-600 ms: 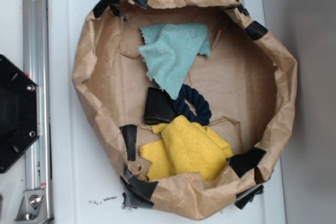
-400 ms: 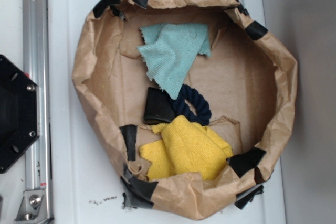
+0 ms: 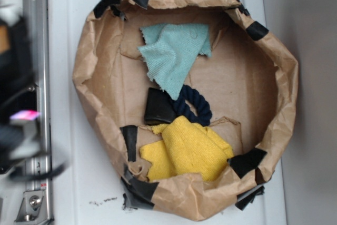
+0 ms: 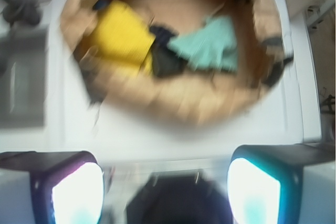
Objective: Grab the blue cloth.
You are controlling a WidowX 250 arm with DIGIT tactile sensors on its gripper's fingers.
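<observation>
From the exterior view, the blue cloth (image 3: 175, 56) lies flat at the back of the brown paper bowl (image 3: 95, 104), its tip touching the dark blue rope (image 3: 194, 105), with the yellow cloth (image 3: 187, 151) at the front; a blurry robot arm (image 3: 18, 104) has just swung in at the left edge, where only its black base showed before, so the reach is only starting. From the wrist view, the gripper (image 4: 165, 182) hangs outside the bowl with its two fingers (image 4: 79, 192) wide apart, holding nothing, and the blue cloth (image 4: 210, 45) is well away inside.
</observation>
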